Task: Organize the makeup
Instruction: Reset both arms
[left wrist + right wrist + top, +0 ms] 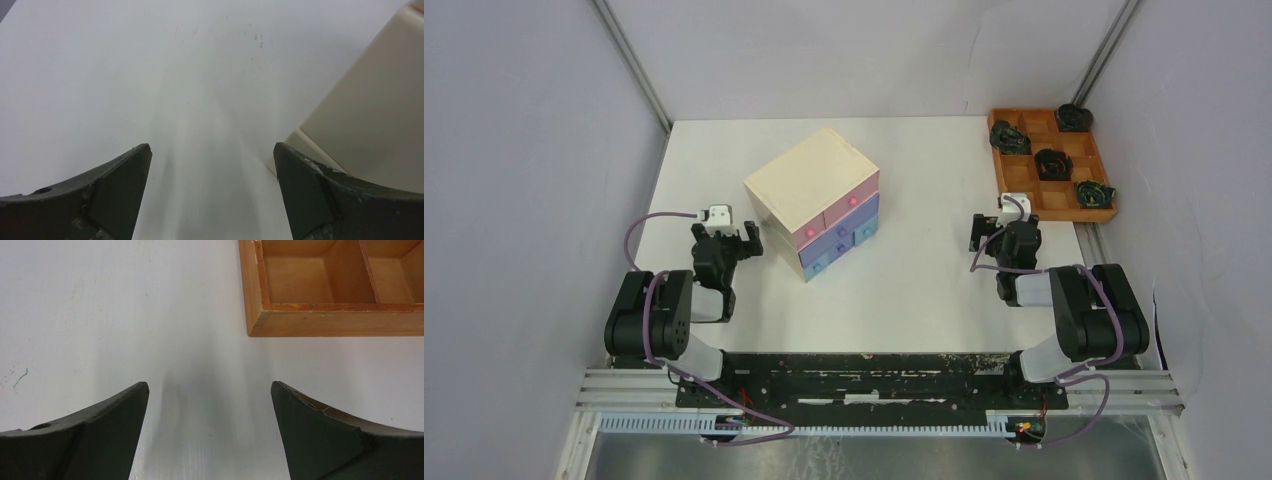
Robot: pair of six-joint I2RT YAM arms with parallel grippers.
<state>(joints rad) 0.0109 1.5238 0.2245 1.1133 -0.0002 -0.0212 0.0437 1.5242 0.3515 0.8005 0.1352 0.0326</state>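
Note:
The makeup is out of view in every frame. My left gripper [724,236] stands open low over the white table, just left of a pale wooden chest [814,195]. In the left wrist view the left gripper [212,165] has only bare table between its fingers, and the chest's cream side [370,115] rises at the right. My right gripper [1001,232] is open too, just in front of the near left corner of a wooden grid tray [1022,208]. The right wrist view shows the right gripper [210,400] holding nothing, with the tray's corner [280,322] ahead to the right.
The chest has pink and blue drawers [839,235] facing the near right, all shut. The tray at the back right holds several dark coiled objects [1052,162]. Grey walls enclose the table [924,280] on the left, back and right.

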